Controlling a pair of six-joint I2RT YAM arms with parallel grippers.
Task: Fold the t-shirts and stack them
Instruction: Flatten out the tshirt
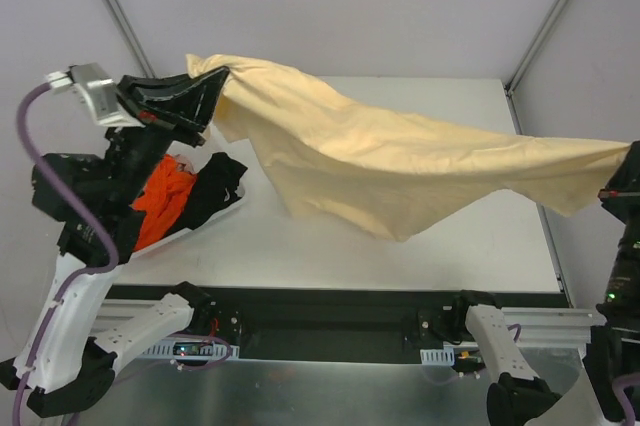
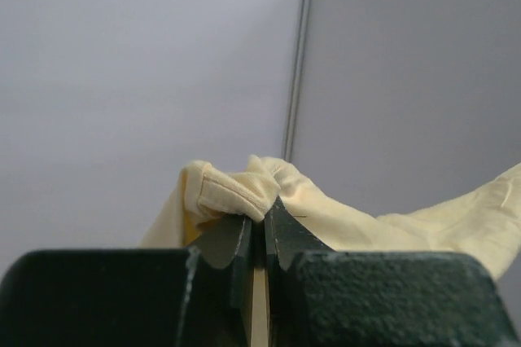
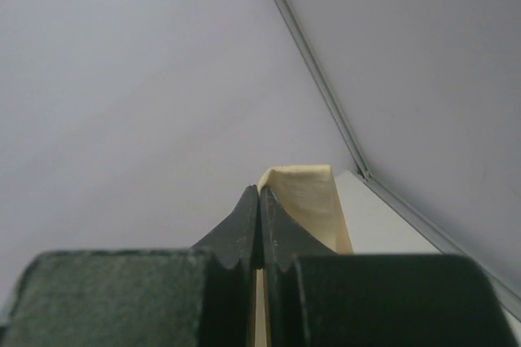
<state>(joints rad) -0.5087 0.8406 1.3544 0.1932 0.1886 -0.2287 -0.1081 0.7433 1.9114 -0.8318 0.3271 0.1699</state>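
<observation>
1. Near my left arm, the basket (image 1: pixel 222 218) holds the orange t-shirt (image 1: pixel 165 196) and black t-shirt (image 1: pixel 218 184).
2. My left fingers (image 2: pixel 275 221) and right fingers (image 3: pixel 248 210) each pinch shut on opposite ends of the yellow t-shirt (image 1: pixel 400 166).
3. It hangs stretched above the counter (image 1: pixel 330 251), likely so I can lay it flat.

Soft, even light from above fills the overhead view, tinting the walls (image 1: pixel 350 6) a pale lilac, and the pale yellow t-shirt (image 1: pixel 400 161) throws only a faint, blurred shadow on the white desk (image 1: pixel 300 246). In both wrist views the left tool (image 2: pixel 259 218) and right tool (image 3: pixel 259 196) sit dark and slightly soft close to the lens, against smoothly lit background.
</observation>
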